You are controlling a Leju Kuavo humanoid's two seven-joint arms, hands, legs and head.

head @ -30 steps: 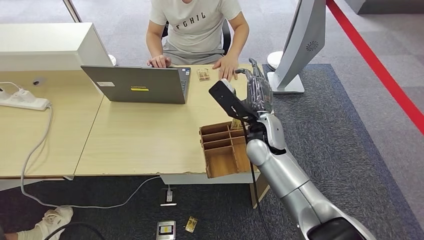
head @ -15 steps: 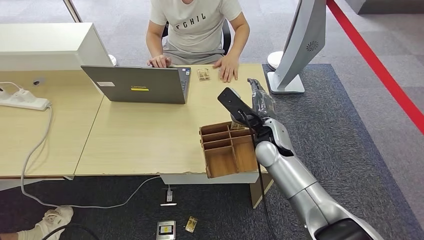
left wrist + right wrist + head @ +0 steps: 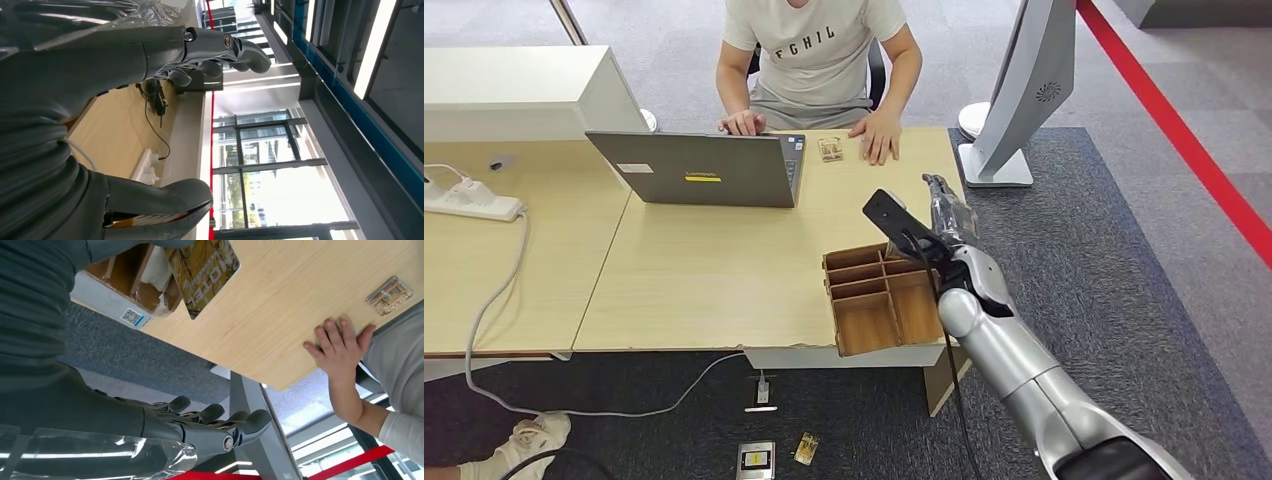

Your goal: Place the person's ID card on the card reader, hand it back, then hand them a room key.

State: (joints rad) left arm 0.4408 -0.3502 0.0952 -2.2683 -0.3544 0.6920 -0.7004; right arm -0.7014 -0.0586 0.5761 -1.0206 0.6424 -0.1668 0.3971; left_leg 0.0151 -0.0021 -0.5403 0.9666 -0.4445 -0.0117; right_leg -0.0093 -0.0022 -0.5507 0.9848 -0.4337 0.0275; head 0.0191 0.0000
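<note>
r hand (image 3: pixel 944 215) is raised over the desk (image 3: pixel 704 270), just past the far edge of the tray (image 3: pixel 879 300), fingers pointing toward the person (image 3: pixel 819 55). in the r wrist view a room key (image 3: pixel 202 272) printed "hotel" sticks out from under the thumb side of the hand, card face tilted over the desk, fingers (image 3: pixel 220 422) stretched long and close together on the other side w/ a gap between them and the card. looks pinched at the thumb but the contact point is cut off by the frame edge, so can't tell for sure how it's held.

id card (image 3: pixel 830 150) lies flat on the desk well ahead of the r hand, just beside the person's hand (image 3: pixel 879 135), not touching it. same card (image 3: pixel 389 295) and hand (image 3: pixel 340 342) show in the r wrist view, apart from each other.

tray is right beneath the r hand, touching the desk's near edge.

laptop (image 3: pixel 699 170) is open, well off to the hand's left, person's other hand behind it.

l hand (image 3: pixel 200 47) in its wrist view: fingers loosely curved, apart from the thumb (image 3: pixel 160 197), nothing between them.
</note>
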